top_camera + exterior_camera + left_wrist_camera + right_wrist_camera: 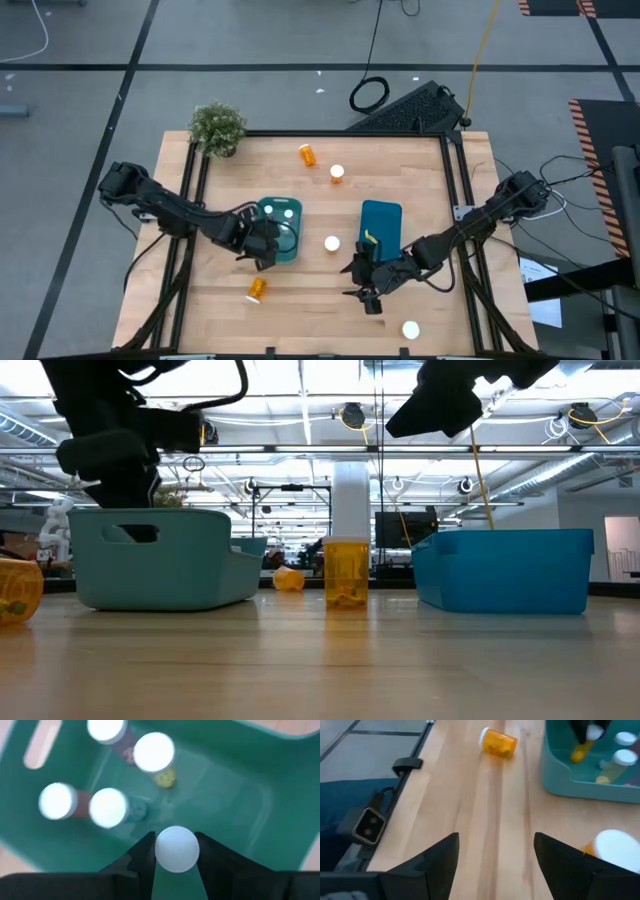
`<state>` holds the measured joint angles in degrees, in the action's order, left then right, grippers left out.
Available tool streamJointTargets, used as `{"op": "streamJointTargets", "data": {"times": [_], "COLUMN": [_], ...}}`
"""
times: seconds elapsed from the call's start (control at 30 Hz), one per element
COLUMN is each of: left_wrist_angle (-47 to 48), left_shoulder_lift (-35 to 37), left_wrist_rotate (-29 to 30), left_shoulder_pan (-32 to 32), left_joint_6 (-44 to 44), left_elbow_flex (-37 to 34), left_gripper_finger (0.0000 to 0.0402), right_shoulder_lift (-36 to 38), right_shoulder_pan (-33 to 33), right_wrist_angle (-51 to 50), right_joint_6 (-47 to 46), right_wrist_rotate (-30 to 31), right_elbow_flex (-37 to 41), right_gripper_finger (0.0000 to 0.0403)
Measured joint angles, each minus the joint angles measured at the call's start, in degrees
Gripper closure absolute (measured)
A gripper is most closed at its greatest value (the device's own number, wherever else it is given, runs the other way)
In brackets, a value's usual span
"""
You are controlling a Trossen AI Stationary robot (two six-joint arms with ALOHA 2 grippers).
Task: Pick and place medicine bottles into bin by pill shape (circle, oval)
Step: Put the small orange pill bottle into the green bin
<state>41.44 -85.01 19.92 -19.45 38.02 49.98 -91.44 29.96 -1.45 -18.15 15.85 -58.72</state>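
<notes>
A: What does the left wrist view give that the high view lacks?

B: The grip. The left gripper (177, 851) has its fingers (142, 855) clamped on the round white cap of a held bottle (177, 848), hanging inside the teal bin (240, 795). It is seen cap-on, so its long axis runs straight toward the camera. Beside it, four more bottles (107, 807) sit in the bin, white caps facing up. From above, the left gripper (262, 240) simply covers the teal bin (285, 245).

A: And the right gripper?

B: The right gripper (366, 283) is over the tabletop (300, 320) by the blue bin (381, 225). Its own view shows the fingers (440, 857) spread apart with nothing between them.

A: Loose bottles?

B: A lying bottle (498, 742), orange with a white cap, rests on its side, long axis along the tabletop; it shows near the front edge from above (256, 289). The low view shows the standing bottle (346, 573) upright between the bins, translucent orange with pills at the bottom.
</notes>
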Motion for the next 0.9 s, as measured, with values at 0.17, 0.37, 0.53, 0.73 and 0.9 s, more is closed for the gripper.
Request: {"op": "streamJointTargets", "data": {"times": [0.17,0.37,0.53,0.73,0.9], "left_wrist_angle": [-2.5,-2.5,-2.5,-2.5,-2.5], "left_shoulder_lift": [0.0,0.0,-0.6,-0.5,-0.5], "left_wrist_rotate": [-0.8,-0.9,-0.9,-1.0,-1.0], "left_shoulder_pan": [0.3,0.3,0.3,0.3,0.3], "left_joint_6": [-1.4,-1.5,-1.4,-1.5,-1.5], "left_elbow_flex": [-0.7,-0.7,-0.7,-0.7,-0.7], "left_gripper_finger": [0.0273,0.0273,0.0273,0.0273,0.0273], "right_shoulder_lift": [0.0,0.0,0.0,0.0,0.0], "right_shoulder_pan": [-0.7,-0.7,-0.7,-0.6,-0.6], "right_wrist_angle": [-0.1,-0.1,-0.1,1.1,3.5], "right_joint_6": [0.0,0.4,0.2,-0.6,0.0], "right_wrist_rotate": [0.6,0.6,0.6,0.6,0.4], "right_elbow_flex": [0.0,0.0,0.0,0.0,0.0], "right_gripper_finger": [0.0150,0.0150,0.0150,0.0150,0.0150]}}
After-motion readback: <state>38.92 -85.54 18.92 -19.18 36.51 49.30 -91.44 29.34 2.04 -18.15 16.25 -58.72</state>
